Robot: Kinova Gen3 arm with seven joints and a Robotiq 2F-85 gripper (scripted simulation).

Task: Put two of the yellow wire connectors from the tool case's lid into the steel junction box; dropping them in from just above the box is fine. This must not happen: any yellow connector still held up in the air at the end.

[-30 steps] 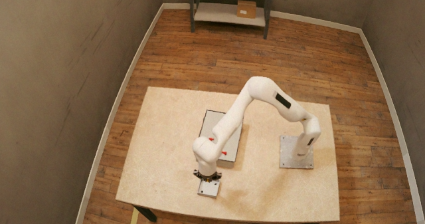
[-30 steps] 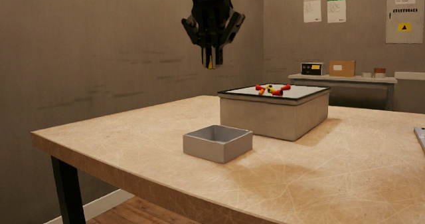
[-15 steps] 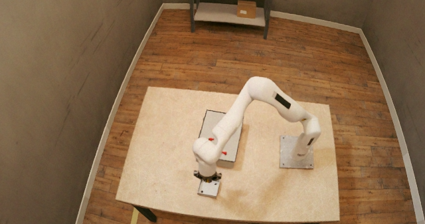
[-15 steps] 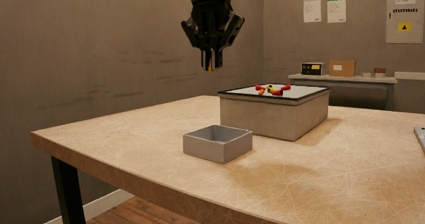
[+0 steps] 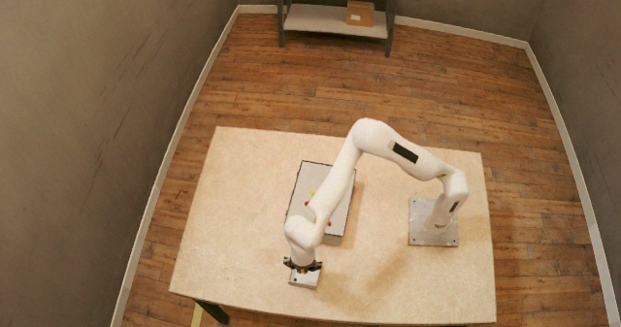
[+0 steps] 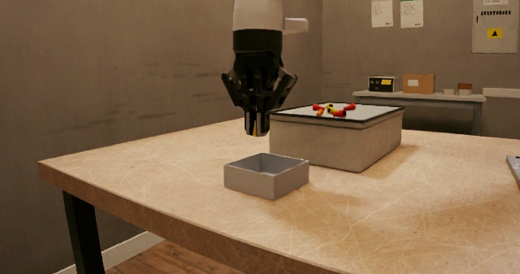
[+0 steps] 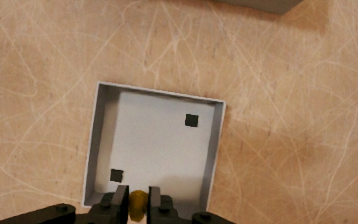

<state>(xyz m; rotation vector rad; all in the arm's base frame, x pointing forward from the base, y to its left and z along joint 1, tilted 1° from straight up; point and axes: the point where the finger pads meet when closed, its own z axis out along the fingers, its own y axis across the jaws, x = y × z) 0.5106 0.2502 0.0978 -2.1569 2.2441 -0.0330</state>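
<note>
My gripper (image 5: pixel 303 271) (image 6: pixel 256 134) (image 7: pixel 138 201) is shut on a yellow wire connector, whose yellow body shows between the fingertips in the wrist view. It points straight down, a little above the steel junction box (image 5: pixel 309 282) (image 6: pixel 249 181) (image 7: pixel 94 145). The box is open-topped. Its visible floor has two dark square marks and no connector; the part under the fingers is hidden. On the tool case's lid (image 5: pixel 311 172) (image 6: pixel 374 110), yellow (image 5: pixel 311 192) (image 6: pixel 331 110) shows among the other connectors. The arm covers part of the lid in the top view.
Red connectors (image 5: pixel 329 223) (image 6: pixel 351 106) and an orange one (image 6: pixel 320 112) also lie on the lid. The tool case (image 6: pixel 313 144) (image 7: pixel 265 4) stands close behind the box and higher than it. The arm's base plate (image 5: pixel 418 237) is at the right of the table (image 5: pixel 233 220).
</note>
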